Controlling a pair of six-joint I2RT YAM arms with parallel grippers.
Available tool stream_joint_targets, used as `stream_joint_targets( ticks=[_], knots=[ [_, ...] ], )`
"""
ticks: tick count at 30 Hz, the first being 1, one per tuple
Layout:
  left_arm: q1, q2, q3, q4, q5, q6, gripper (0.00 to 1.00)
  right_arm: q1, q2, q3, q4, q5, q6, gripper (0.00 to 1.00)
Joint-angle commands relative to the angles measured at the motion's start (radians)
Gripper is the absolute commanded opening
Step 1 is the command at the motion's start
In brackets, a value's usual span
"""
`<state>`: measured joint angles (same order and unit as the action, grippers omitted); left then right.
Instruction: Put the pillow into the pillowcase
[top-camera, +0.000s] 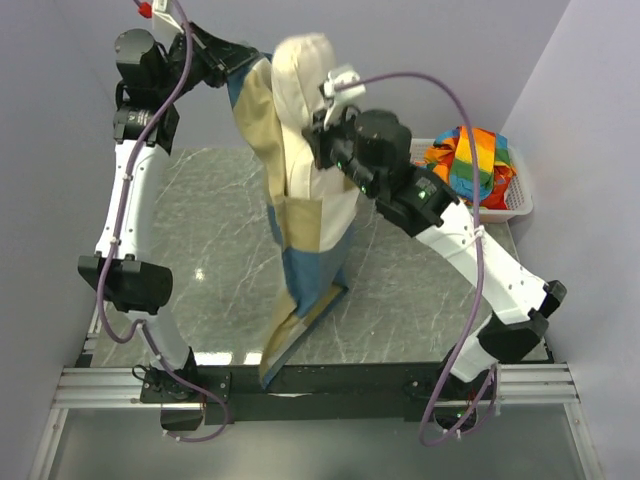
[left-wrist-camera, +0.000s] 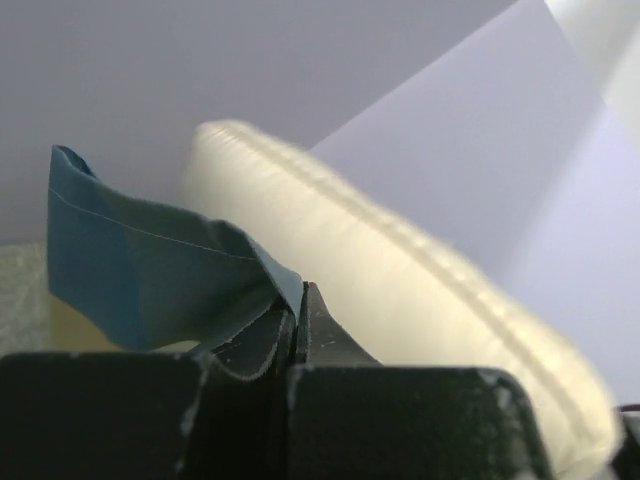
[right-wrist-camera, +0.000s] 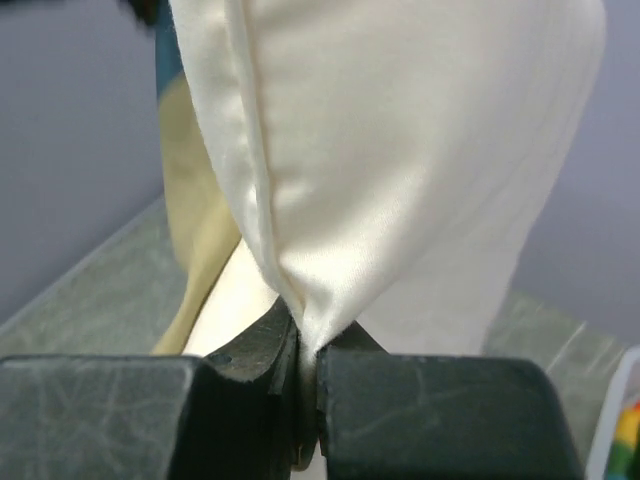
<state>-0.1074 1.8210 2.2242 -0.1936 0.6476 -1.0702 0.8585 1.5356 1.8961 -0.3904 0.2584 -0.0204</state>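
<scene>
Lower part of pillow (top-camera: 300, 105) hidden inside pillowcase (top-camera: 305, 280); upper edge blurred.

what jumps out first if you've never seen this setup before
The blue, tan and off-white pillowcase hangs held up at the centre, with the cream pillow sticking out of its top. The left pincer is shut on the case's upper edge, the right pincer on the pillow. A rainbow-striped cloth sits in a white basket at far right.
</scene>
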Motion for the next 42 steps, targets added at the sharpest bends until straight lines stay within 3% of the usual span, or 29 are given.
stream_joint_targets(
  ticks=[1,4,7,8,10,13,19,21,22,23,25,26,29,36,42],
  knots=[
    [0.057,-0.126,0.005,0.059,-0.124,0.016,0.01,-0.012,0.044,0.299,0.122,0.019,-0.179,0.0],
    [0.153,-0.225,-0.162,0.095,-0.166,-0.005,0.01,0.06,0.066,0.338,0.079,-0.018,-0.237,0.0],
    [0.219,-0.296,-0.338,0.06,-0.154,0.003,0.01,0.206,0.084,0.19,0.082,0.112,-0.392,0.0],
    [0.225,-0.346,-0.474,0.053,-0.16,0.013,0.01,0.226,0.104,0.166,0.064,0.136,-0.394,0.0],
    [0.23,-0.409,-0.637,0.059,-0.216,0.032,0.01,0.235,0.15,0.062,0.01,0.049,-0.296,0.0],
    [0.239,-0.523,-1.023,0.045,-0.321,0.036,0.01,0.263,0.185,-0.184,0.099,0.001,-0.207,0.0],
    [0.253,-0.667,-1.438,0.069,-0.465,0.03,0.01,0.3,0.254,-0.4,0.19,-0.087,0.051,0.03],
    [0.255,-0.696,-1.483,0.059,-0.491,0.029,0.01,0.309,0.29,-0.387,0.141,-0.085,0.111,0.1],
    [0.255,-0.718,-1.505,0.027,-0.528,0.036,0.01,0.31,0.294,-0.376,0.119,-0.076,0.14,0.17],
    [0.255,-0.73,-1.515,0.016,-0.543,0.036,0.01,0.307,0.293,-0.347,0.096,-0.056,0.201,0.34],
    [0.255,-0.776,-1.551,0.013,-0.581,0.035,0.01,0.289,0.275,-0.316,0.023,-0.022,0.273,0.49],
    [0.255,-0.787,-1.561,0.008,-0.592,0.03,0.01,0.278,0.246,-0.281,0.0,0.029,0.296,0.61],
    [0.256,-0.809,-1.58,-0.003,-0.606,0.032,0.01,0.235,0.192,-0.226,-0.103,0.138,0.368,0.76],
    [0.256,-0.836,-1.62,0.036,-0.586,0.03,0.01,0.055,0.207,-0.223,-0.255,0.234,0.454,0.75],
    [0.258,-0.825,-1.615,0.037,-0.579,0.041,0.01,-0.01,0.201,-0.246,-0.245,0.197,0.438,0.75]
  ],
)
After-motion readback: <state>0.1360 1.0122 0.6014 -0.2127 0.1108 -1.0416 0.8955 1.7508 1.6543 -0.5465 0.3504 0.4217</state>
